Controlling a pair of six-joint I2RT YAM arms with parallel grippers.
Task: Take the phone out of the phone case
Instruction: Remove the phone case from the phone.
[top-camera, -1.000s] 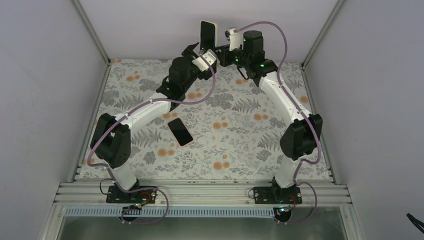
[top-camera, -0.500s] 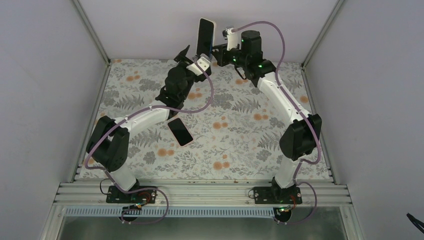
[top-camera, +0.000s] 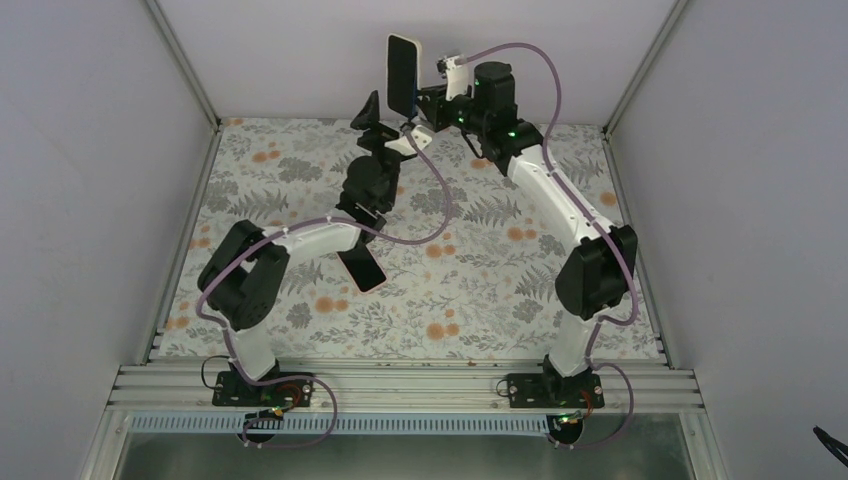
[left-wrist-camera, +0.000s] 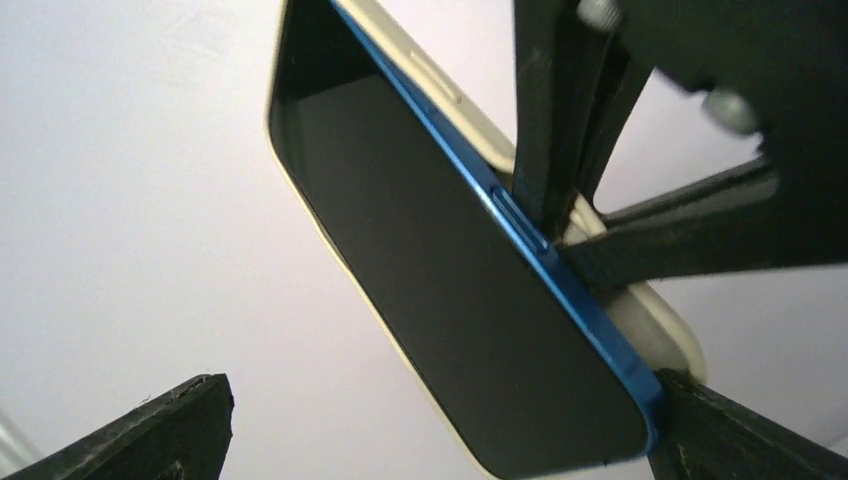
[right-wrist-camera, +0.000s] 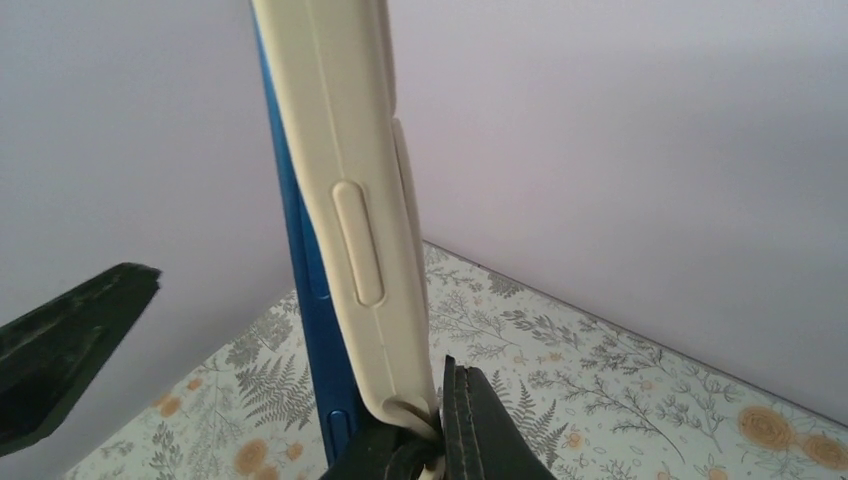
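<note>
Right gripper (right-wrist-camera: 432, 425), clamped on the case (right-wrist-camera: 355, 200) above it, may lose the half-out phone (left-wrist-camera: 440, 290) if the spread left gripper (left-wrist-camera: 440, 445) tugs crookedly.

Floral-patterned table cover (top-camera: 480, 290) lies flat over the work surface. One dark spare phone (top-camera: 365, 272) lies on it, screen up, left of centre, set at an angle. Plain pale walls (top-camera: 90, 150) enclose three sides. Slotted aluminium rail (top-camera: 400, 385) runs along the near edge.

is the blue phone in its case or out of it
Partly out: one long blue edge of the phone stands clear of the cream case, while the opposite edge sits within its rim.
</note>
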